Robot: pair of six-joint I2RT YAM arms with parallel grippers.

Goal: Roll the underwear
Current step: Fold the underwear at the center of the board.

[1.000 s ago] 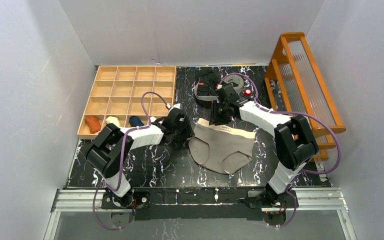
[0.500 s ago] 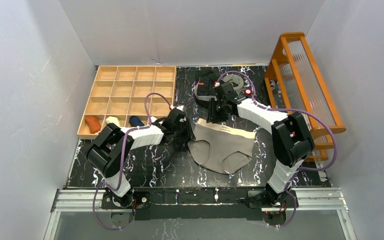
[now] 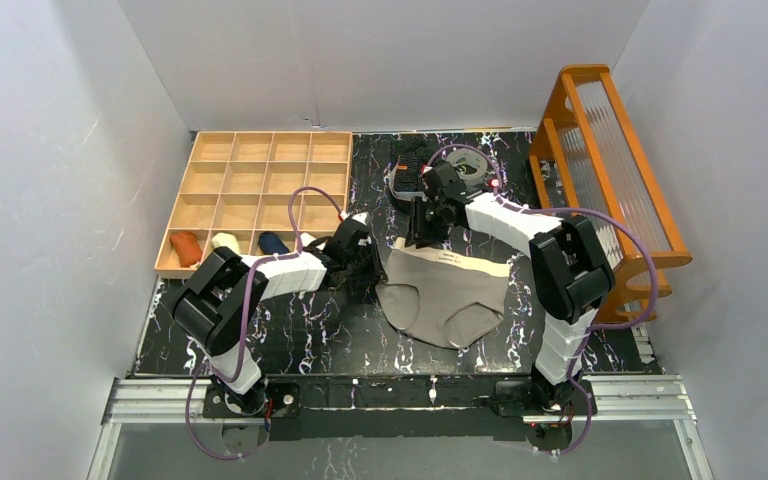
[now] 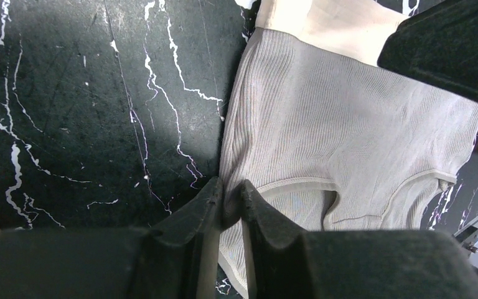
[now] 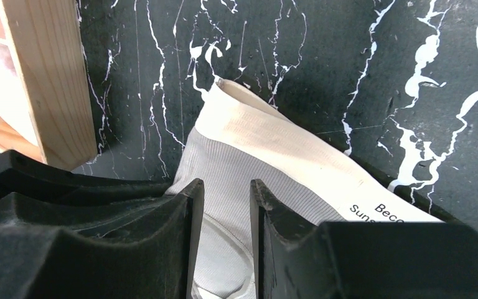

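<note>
The left end effector [image 4: 226,190] is clenched on the left side edge of the beige-grey underwear [image 3: 445,295]. The garment lies flat in the middle of the counter [image 3: 290,340] and stretches away to the right, with its waistband [image 5: 267,134] running left to right along the far side. The right end effector [image 5: 226,187], fingers parted and grasping nothing, straddles the waistband's far-left corner, so both arms sit at the garment's left end, the likely start of a roll. Black print [image 5: 389,215] inside the waistband reads "Beco" above "Suns", both cut off.

We count one garment: one beige-grey underwear [image 3: 445,295] at centre, with one black container above it. At upper left, one wooden tray [image 3: 270,134] holds four rolls: orange roll [image 3: 187,247], cream roll [image 3: 225,242], dark blue roll [image 3: 272,241], whitish roll. There is one orange rack [image 3: 615,150] at right and one tape ring [image 3: 475,160].
</note>
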